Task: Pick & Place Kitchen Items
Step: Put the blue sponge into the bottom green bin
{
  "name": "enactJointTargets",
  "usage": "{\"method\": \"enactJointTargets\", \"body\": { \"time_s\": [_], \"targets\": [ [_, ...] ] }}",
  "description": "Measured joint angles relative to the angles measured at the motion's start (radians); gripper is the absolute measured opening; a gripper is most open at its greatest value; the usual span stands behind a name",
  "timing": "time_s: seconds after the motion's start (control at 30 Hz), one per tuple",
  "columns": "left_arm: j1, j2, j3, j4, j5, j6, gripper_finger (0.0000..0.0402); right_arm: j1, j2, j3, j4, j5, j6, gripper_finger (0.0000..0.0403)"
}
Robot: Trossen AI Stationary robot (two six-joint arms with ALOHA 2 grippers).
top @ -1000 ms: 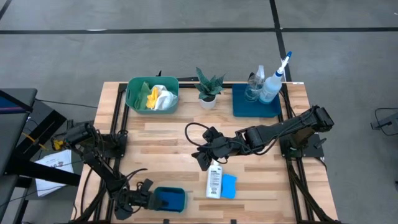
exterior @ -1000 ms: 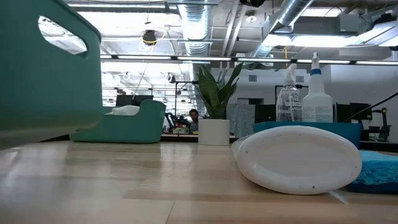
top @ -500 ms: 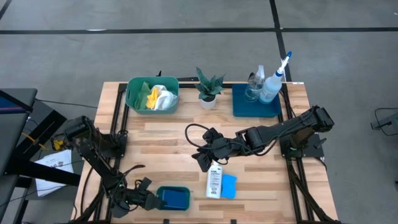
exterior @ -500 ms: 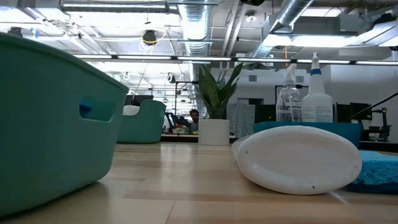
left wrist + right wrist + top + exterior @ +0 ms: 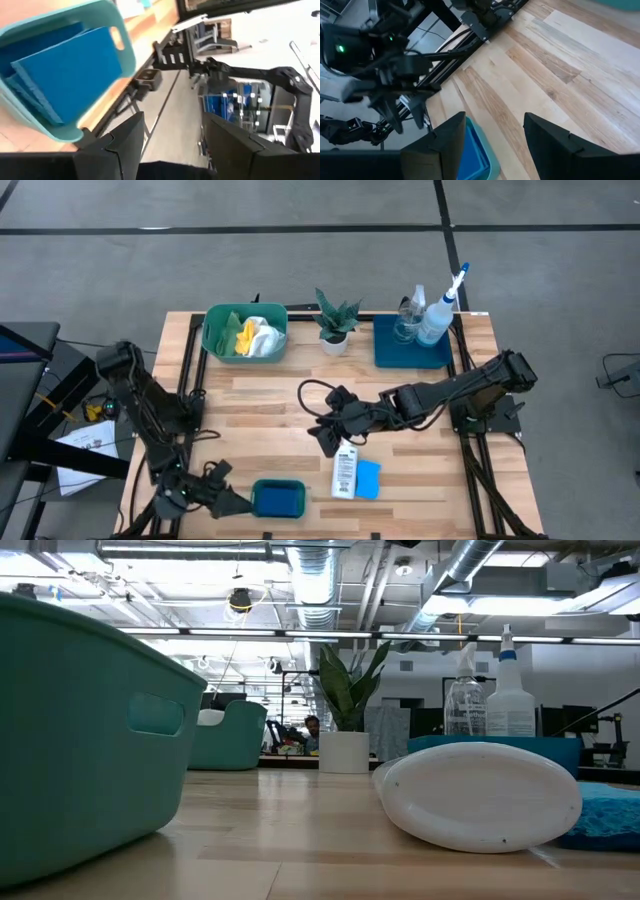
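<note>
You had the left gripper (image 5: 222, 498) at the table's near edge, just beside the small green tub (image 5: 278, 498), its fingers spread apart and holding nothing. The tub stood upright on the wood with a blue sponge (image 5: 65, 70) leaning inside it, which I judge made it the drop point for sponges; the open jaws beside it read as a release position rather than a grasp.

Your right gripper (image 5: 328, 436) hovered near the middle of the table, just beside the cap end of the small white bottle (image 5: 344, 471). Its jaws stood apart too, empty. The bottle lay on its side, touching a second blue sponge (image 5: 368, 478). I'd judge that pair as the next things to move, and the bottle's rounded body could roll if you closed on it off-centre.

Along the far edge, the larger green tub (image 5: 214, 332) held the yellow, green and white cloths (image 5: 254, 335), so cloths seemed already sorted. The white spray bottle with blue trigger (image 5: 438, 312) and the clear spray bottle (image 5: 410, 318) stood upright on the dark blue tray (image 5: 390, 350), with the potted plant (image 5: 334, 322) between tub and tray.
</note>
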Motion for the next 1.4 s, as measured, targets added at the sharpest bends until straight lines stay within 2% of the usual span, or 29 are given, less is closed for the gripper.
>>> {"method": "enactJointTargets", "body": {
  "time_s": [0.3, 0.53, 0.7, 0.83, 1.0, 1.4],
  "targets": [
    [0.001, -0.164, 0.0, -0.004, 0.002, 0.259, 0.0194, 0.002, 0.0, 0.0, -0.047, 0.0, 0.058, 0.0193],
    [0.001, -0.278, 0.0, -0.004, -0.009, 0.453, 0.0192, 0.015, 0.0, 0.0, -0.27, 0.008, 0.272, 0.0193],
    [0.001, -0.341, 0.0, -0.004, -0.134, 0.62, 0.0189, 0.053, 0.0, 0.0, -0.43, 0.007, 0.418, 0.0193],
    [0.005, -0.382, 0.0, -0.003, -0.253, 0.723, 0.0184, 0.093, 0.0, 0.0, -0.494, 0.017, 0.541, 0.0193],
    [0.027, -0.413, 0.0, -0.004, -0.3, 0.78, 0.0177, 0.145, 0.018, 0.0, -0.567, 0.033, 0.744, 0.0193],
    [0.064, -0.416, 0.0, -0.015, -0.302, 0.808, 0.0159, 0.29, 0.124, -0.001, -0.575, -0.081, 1.023, 0.0193]
  ]
}}
